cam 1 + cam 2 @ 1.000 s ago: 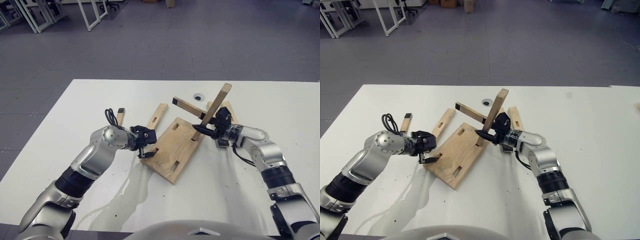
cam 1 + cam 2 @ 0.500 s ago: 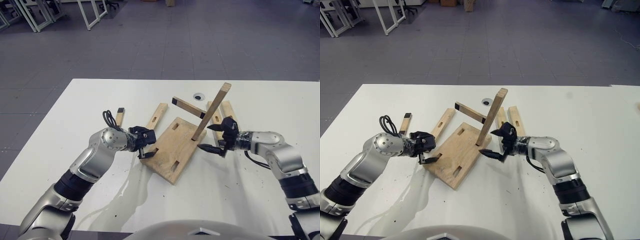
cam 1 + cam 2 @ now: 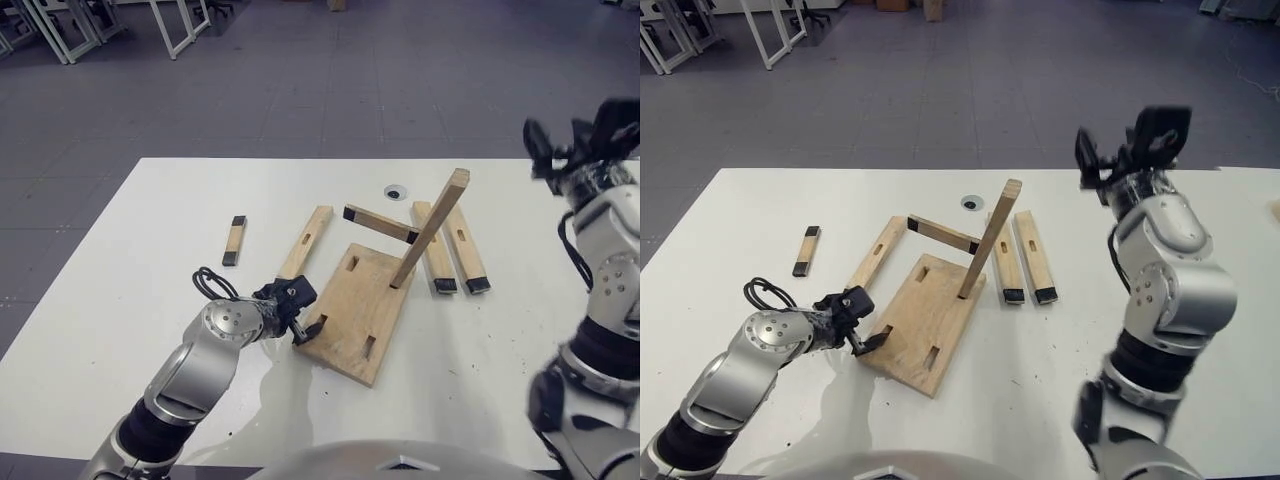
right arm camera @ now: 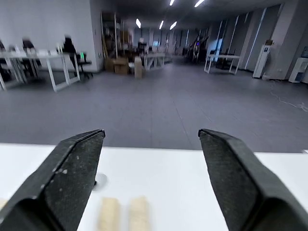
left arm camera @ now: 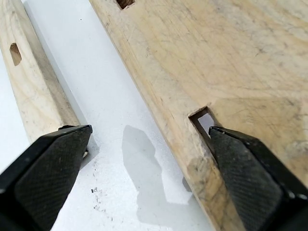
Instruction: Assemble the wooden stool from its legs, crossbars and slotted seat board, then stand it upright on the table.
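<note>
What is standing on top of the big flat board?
One leg stands tilted in a slot of the seat board, with a crossbar meeting it. The other slots hold no legs. The leg's bottom end is hidden inside its slot.

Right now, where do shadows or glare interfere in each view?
Left eye view: a glossy sheen on the table beside the left gripper; the seat board evenly lit. Left wrist view: a grey shadow on the table beside the board's corner slot. Right wrist view: bright ceiling lights behind the right gripper.
</note>
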Available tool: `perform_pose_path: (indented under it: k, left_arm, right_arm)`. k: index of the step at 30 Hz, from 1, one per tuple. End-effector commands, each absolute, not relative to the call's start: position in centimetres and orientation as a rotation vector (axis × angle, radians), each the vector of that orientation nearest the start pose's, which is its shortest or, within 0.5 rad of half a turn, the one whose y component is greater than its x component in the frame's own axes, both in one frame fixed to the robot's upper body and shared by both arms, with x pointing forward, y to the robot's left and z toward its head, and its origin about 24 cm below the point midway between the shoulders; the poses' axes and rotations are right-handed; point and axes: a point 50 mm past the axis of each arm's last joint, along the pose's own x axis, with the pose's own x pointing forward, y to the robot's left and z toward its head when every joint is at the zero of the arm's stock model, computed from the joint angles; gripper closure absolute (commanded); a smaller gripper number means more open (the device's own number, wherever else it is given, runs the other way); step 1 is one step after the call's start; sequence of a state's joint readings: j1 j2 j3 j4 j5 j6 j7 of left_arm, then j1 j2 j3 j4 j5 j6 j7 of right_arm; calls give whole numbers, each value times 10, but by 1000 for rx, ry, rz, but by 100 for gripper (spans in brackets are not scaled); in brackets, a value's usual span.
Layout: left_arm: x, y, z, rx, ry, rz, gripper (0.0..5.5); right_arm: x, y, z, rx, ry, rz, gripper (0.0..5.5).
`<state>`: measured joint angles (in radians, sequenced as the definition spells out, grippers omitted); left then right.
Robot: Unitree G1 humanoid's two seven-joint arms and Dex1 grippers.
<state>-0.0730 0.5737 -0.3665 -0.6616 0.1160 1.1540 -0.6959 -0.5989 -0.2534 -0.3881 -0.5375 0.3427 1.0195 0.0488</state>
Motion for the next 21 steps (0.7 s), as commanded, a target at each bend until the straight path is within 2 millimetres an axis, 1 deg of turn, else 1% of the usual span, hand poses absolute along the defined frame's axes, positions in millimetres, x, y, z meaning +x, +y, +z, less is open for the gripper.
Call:
perform_pose_path:
  k: [1, 2, 3, 6, 7, 9, 10, 12, 13, 15, 16, 17, 18, 19, 20, 21]
  left_arm:
    - [191, 142, 62, 500, 794, -766, 98]
    - [191, 141, 62, 496, 796, -760, 98]
    - [191, 141, 61, 494, 797, -757, 98]
    - [190, 139, 59, 491, 799, -757, 98]
    - [190, 139, 59, 491, 799, -759, 98]
    - [191, 138, 59, 491, 797, -765, 98]
    - [191, 137, 59, 491, 797, -767, 98]
    - [190, 137, 59, 491, 798, -771, 98]
    - [189, 137, 59, 492, 800, -771, 98]
    - [189, 137, 58, 494, 802, -770, 98]
    - [189, 138, 58, 495, 803, -769, 98]
    - [189, 138, 58, 495, 803, -769, 98]
    - [189, 139, 58, 495, 804, -768, 98]
    - [189, 139, 58, 494, 804, -766, 98]
    - [190, 140, 58, 495, 804, -762, 98]
    - [190, 141, 58, 496, 803, -759, 98]
  right_arm:
    - [269, -154, 273, 289, -226, 203, 238]
    - [269, -146, 273, 305, -209, 232, 238]
    - [273, -145, 267, 311, -165, 235, 238]
    - [284, -142, 236, 304, 3, 251, 238]
    - [285, -140, 231, 303, 29, 254, 238]
    - [285, -139, 228, 306, 40, 249, 238]
    - [285, -139, 233, 306, 23, 243, 238]
    - [284, -144, 266, 308, -141, 226, 238]
    - [281, -148, 293, 318, -274, 208, 238]
    - [271, -158, 334, 340, -469, 180, 238]
    - [267, -161, 345, 349, -516, 172, 238]
    - [267, -161, 346, 349, -506, 175, 238]
    - [268, -158, 341, 340, -463, 191, 238]
    - [273, -150, 315, 311, -327, 217, 238]
    - [276, -142, 274, 296, -147, 227, 238]
    - [273, -137, 236, 290, 10, 232, 238]
